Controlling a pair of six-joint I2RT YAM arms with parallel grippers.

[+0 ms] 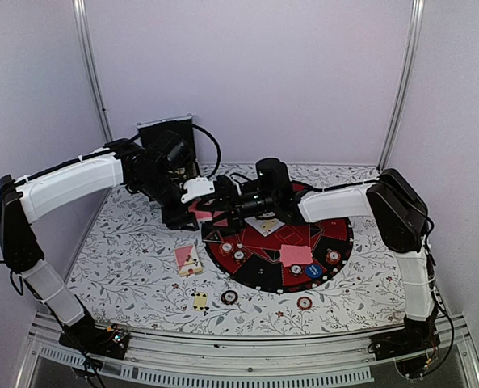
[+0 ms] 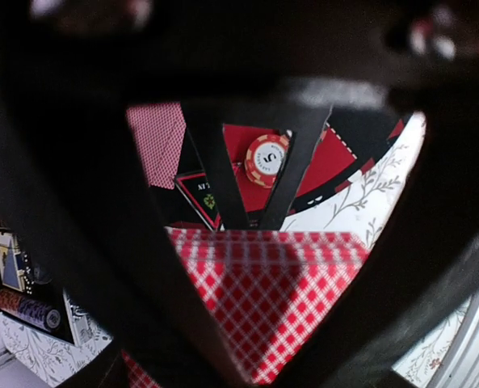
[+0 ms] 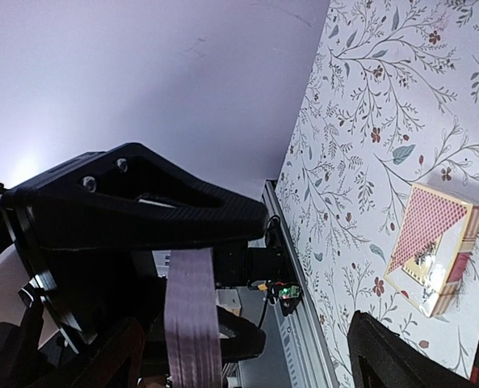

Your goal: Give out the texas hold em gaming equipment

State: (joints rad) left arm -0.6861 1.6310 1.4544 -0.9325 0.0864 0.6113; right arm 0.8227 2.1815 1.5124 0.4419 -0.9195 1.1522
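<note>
Two claws meet over the ten o'clock edge of the round mat [image 1: 257,276] in the top view. The left claw [image 1: 189,212] is squeezed tight on a pink-backed card [image 2: 279,299], whose checked back fills the lower part of the left wrist view. I cannot tell whether it is one card or a thin stack. The right claw [image 1: 216,217] faces it with its fingers spread wide and nothing gripped. In the right wrist view the card shows as a pale striped strip between those fingers, and I cannot tell whether they touch it.

The card box [image 1: 188,260] lies flat on the flowered cloth [image 1: 126,267], off the mat at nine o'clock. On the mat, a flat pink card [image 1: 296,255] lies just off centre toward five o'clock, with a blue button [image 1: 313,271] just beside it. A white card [image 1: 263,226] lies toward eleven o'clock. One loose chip [image 1: 229,297] sits on the cloth at seven o'clock and another chip [image 1: 304,303] at five o'clock. The black case [image 1: 166,137] stands at the back, past eleven o'clock.
</note>
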